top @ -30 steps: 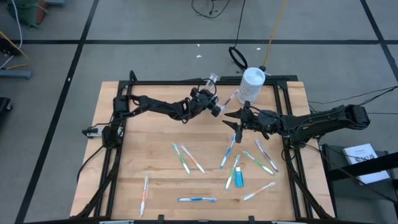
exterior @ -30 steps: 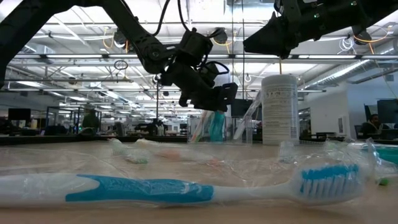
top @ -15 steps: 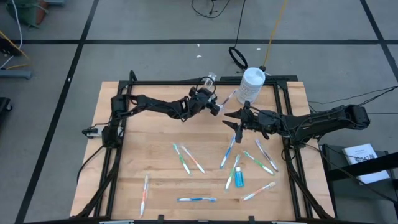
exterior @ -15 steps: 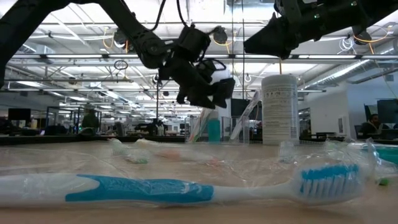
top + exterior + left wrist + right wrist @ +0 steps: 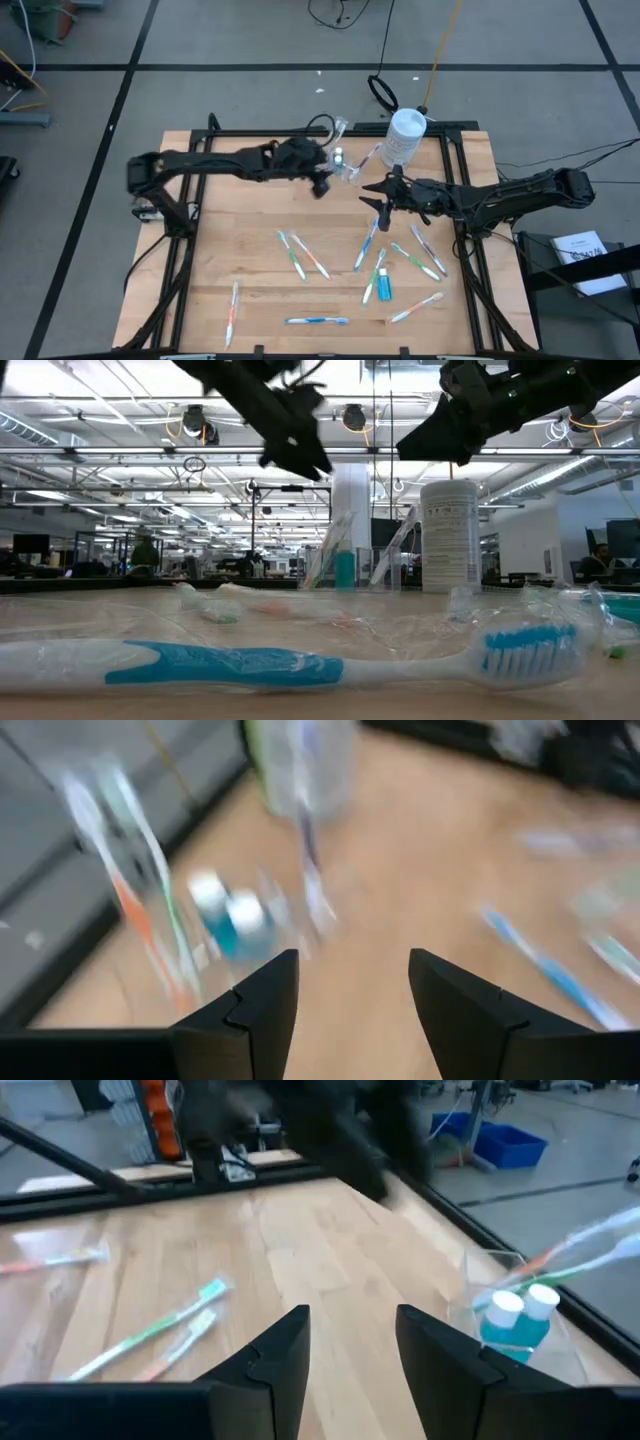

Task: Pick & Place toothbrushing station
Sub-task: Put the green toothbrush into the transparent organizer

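The clear cup (image 5: 343, 160) stands on the table near its far edge. It holds two blue toothpaste tubes (image 5: 515, 1320) and a few toothbrushes (image 5: 368, 154) that lean out over its rim. Several more toothbrushes (image 5: 300, 256) and a blue tube (image 5: 384, 286) lie flat on the wood. My left gripper (image 5: 324, 182) hangs open above the table, just left of the cup, with nothing between its fingers (image 5: 262, 1000). My right gripper (image 5: 373, 196) hovers open on the cup's right side, also with nothing in it (image 5: 350, 1320).
A tall white lidded bottle (image 5: 405, 136) stands at the far edge, right of the cup. A black frame (image 5: 300, 133) borders the table. In the low view a wrapped blue-handled toothbrush (image 5: 300, 660) lies near the front edge. Bare wood lies at the left.
My left gripper has risen from just above the cup and drawn back toward the table's left edge, tipping up from a steep downward slant. The cup and what it holds have stayed in place. My right gripper has kept still.
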Motion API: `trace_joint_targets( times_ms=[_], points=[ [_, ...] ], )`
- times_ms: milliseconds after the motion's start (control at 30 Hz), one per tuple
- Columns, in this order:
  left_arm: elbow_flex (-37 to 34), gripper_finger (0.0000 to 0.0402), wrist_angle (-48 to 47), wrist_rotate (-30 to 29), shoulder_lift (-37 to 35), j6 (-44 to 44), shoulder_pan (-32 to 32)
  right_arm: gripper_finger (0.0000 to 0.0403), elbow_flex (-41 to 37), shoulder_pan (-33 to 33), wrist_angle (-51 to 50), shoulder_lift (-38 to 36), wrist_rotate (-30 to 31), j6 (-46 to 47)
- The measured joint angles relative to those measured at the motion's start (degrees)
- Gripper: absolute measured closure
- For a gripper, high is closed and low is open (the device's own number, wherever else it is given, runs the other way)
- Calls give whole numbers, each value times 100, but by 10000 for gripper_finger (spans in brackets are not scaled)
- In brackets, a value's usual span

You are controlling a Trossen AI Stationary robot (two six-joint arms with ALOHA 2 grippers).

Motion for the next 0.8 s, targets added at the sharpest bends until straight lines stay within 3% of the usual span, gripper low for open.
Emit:
trace_joint_targets(
  times_ms=[167, 400, 567, 800],
  points=[
    [1, 204, -2021, 131, -1144, -569, -156, 261, 0, 92, -242, 0, -1, 168],
    [-28, 204, -3410, -1523, -2228, -1493, -928, 261, 0, 534, -247, 0, -4, 600],
    [-575, 204, -3566, -1986, -2639, -2131, -1533, 261, 0, 904, -564, -2, -7, 1433],
    [-1576, 204, -3437, -2011, -2797, -2962, -2021, 261, 0, 1373, -2413, -2, -26, 2765]
  ],
)
